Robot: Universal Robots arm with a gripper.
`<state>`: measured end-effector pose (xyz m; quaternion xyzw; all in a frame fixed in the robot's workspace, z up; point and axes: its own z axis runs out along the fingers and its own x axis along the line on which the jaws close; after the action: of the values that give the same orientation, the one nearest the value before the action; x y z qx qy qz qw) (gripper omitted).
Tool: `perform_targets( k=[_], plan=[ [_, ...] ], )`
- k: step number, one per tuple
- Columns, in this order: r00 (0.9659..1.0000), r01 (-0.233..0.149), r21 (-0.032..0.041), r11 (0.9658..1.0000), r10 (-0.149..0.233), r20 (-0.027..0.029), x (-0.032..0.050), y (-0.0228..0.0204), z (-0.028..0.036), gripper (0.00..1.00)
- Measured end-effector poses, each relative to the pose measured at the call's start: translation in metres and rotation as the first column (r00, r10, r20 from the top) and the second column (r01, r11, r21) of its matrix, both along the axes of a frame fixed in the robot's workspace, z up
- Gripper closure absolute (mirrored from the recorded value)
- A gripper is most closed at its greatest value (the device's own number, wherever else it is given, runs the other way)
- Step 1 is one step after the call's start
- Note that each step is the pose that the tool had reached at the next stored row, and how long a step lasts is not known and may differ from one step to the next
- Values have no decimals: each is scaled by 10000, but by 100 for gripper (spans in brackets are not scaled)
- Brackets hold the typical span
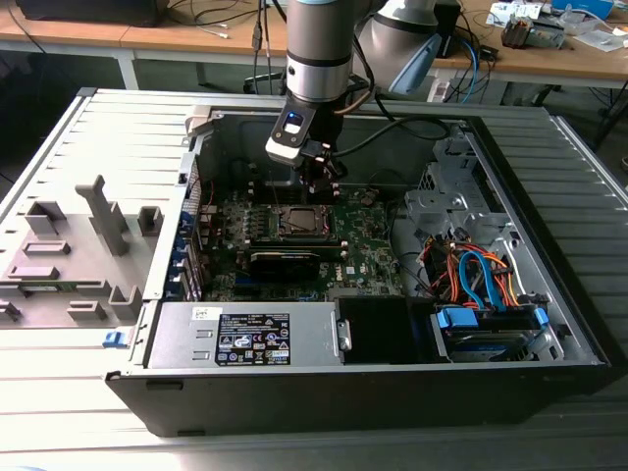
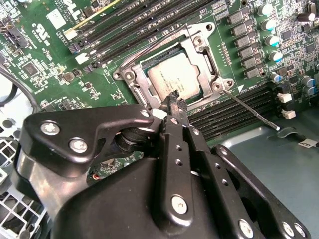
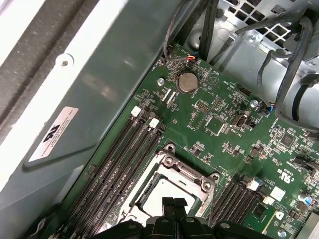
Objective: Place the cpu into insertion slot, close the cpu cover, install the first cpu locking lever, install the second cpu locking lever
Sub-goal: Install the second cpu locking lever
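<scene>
On the grey slatted bench (image 1: pixel 59 392) the open computer case (image 1: pixel 392 392) lies flat, and we note the cpu (image 2: pixel 174 82) seated in the insertion slot (image 2: pixel 127 75) under the lowered cpu cover (image 2: pixel 207 59), the gripper (image 2: pixel 174 98) at the slot's rim with fingers (image 2: pixel 175 144) pinched together on nothing, one locking lever (image 2: pixel 251 112) jutting free beside the slot.

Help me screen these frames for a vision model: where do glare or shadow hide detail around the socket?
Exterior view: the insertion slot sits dim below the arm. Second wrist view: the cpu shows an even grey sheen, no harsh glare, by the gripper. First wrist view: soft glare washes the chassis wall; the board is evenly lit.
</scene>
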<state>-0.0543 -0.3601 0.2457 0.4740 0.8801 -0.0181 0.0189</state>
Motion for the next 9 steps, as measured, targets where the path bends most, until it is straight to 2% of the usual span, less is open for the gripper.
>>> perform_targets(
  k=[9],
  plan=[
    [10000,-61,1,10000,61,0,0,0,0,89]
  ],
)
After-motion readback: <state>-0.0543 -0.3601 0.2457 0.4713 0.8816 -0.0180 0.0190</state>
